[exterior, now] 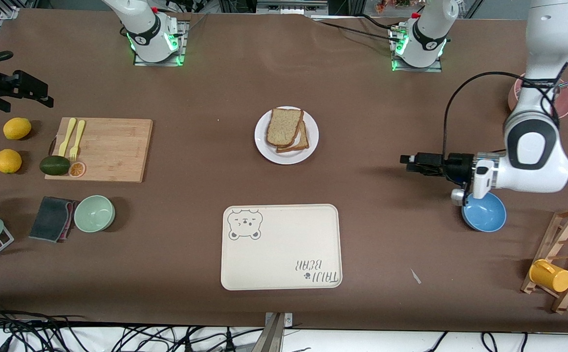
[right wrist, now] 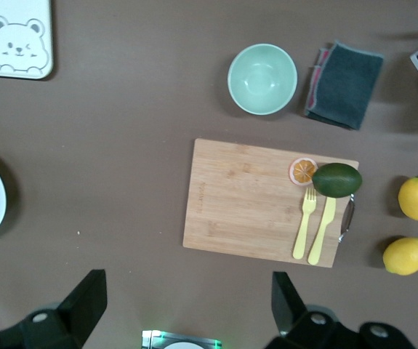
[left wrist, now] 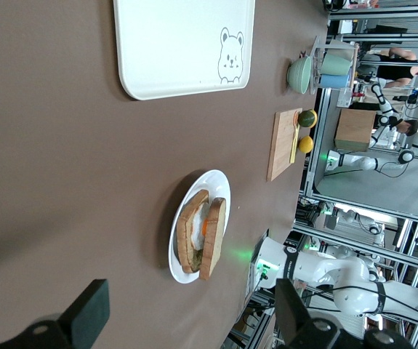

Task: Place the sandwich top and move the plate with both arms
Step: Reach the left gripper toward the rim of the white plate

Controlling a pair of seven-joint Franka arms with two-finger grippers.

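top slice [exterior: 283, 126] already sits on the egg slice [exterior: 297, 142], leaning a bit off-square, both on the plate [exterior: 308, 149] mid tabletop. in the left wrist view the egg shows between the two slices, so the sandwich looks closed, first half done imo.

plate move not started. plate is still on bare tabletop, the tray [exterior: 280, 247] is empty and nearer the front cam than the plate; prob the target, though the task doesn't say.

left claw [exterior: 404, 163] is open, holding nothing, up in the air pointing at the plate but well apart from it, w/ the blue bowl [exterior: 484, 213] under its wrist. right claw [right wrist: 187, 305] is open too, empty, hanging over the cutting board [exterior: 99, 149] w/ fork, knife and avocado; plate is well off toward the left arm's end from it.

left to do: both claws come in at plate rim, one per side, grip, lift level, carry together.
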